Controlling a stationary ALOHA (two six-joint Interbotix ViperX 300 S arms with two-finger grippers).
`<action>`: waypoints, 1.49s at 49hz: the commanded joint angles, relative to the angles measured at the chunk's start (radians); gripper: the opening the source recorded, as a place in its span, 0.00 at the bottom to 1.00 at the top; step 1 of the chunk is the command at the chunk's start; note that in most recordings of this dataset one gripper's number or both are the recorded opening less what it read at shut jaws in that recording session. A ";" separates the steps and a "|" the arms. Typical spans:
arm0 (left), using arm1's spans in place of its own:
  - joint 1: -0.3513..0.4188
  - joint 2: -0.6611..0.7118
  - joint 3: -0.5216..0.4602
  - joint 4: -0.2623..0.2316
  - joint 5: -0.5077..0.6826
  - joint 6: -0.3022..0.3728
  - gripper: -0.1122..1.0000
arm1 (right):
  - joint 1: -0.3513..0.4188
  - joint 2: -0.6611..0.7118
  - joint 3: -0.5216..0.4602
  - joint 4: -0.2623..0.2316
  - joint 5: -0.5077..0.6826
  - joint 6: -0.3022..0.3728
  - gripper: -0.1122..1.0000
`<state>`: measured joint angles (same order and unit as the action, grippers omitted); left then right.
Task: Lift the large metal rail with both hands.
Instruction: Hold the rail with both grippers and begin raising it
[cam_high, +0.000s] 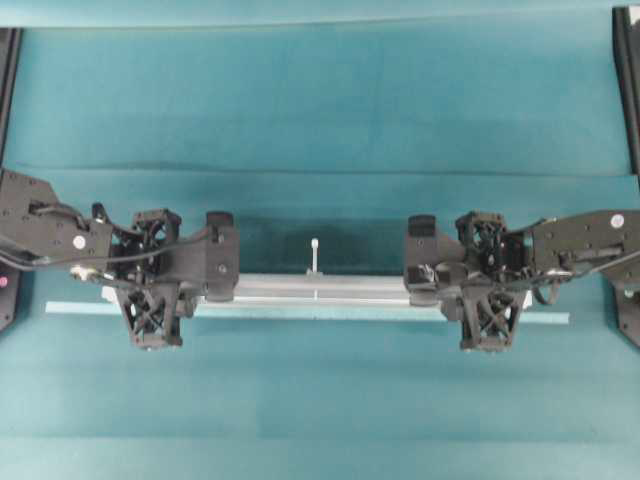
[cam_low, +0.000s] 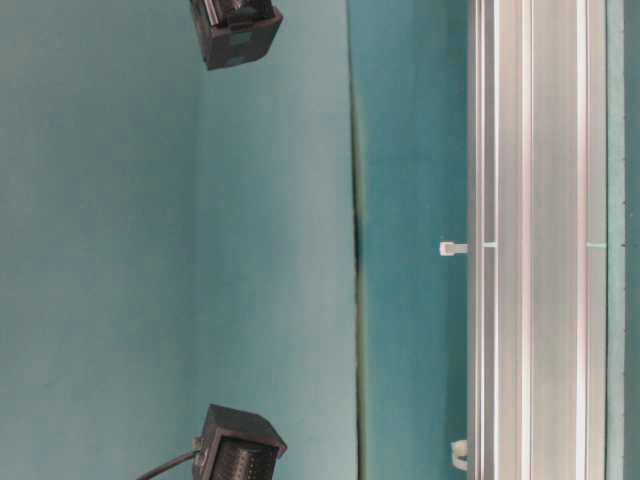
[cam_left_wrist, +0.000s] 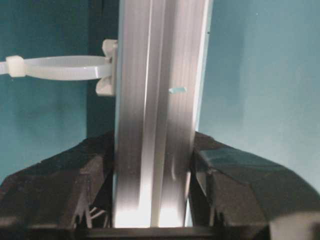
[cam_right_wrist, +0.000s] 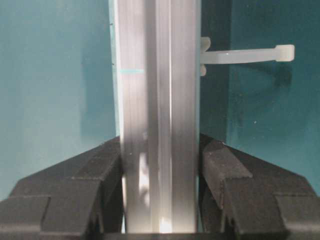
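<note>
The large metal rail (cam_high: 320, 288), a silver grooved bar, lies crosswise on the teal cloth just behind a thin pale strip (cam_high: 300, 312). A pale peg (cam_high: 315, 255) stands up at its middle. My left gripper (cam_high: 152, 285) straddles the rail near its left end, and the right gripper (cam_high: 487, 288) straddles it near the right end. In the left wrist view the rail (cam_left_wrist: 155, 100) runs between the black fingers (cam_left_wrist: 220, 185), which press its sides, so the left gripper (cam_left_wrist: 152, 200) is shut on it. The right gripper (cam_right_wrist: 160, 200) clamps the rail (cam_right_wrist: 157, 75) the same way.
A white looped tie (cam_left_wrist: 60, 67) juts from the rail's edge ahead of the left gripper, and another tie (cam_right_wrist: 245, 54) ahead of the right. Black frame posts (cam_high: 8, 60) (cam_high: 628, 80) stand at the table's back corners. In the table-level view two black housings (cam_low: 235, 30) (cam_low: 235, 445) are well to the left of the rail (cam_low: 530, 240).
</note>
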<state>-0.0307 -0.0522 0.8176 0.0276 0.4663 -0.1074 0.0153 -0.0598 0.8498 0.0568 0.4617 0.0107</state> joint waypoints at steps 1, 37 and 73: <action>-0.011 -0.005 -0.008 -0.005 -0.006 0.000 0.43 | 0.006 0.009 -0.006 0.008 0.011 0.020 0.45; -0.017 -0.048 -0.060 -0.006 0.071 -0.009 0.43 | 0.006 -0.014 -0.058 0.008 0.092 0.025 0.45; -0.018 -0.273 -0.273 -0.006 0.469 -0.011 0.43 | 0.008 -0.219 -0.324 0.009 0.514 0.091 0.45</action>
<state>-0.0460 -0.2869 0.6136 0.0230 0.9127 -0.1166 0.0199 -0.2531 0.5737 0.0614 0.9541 0.0813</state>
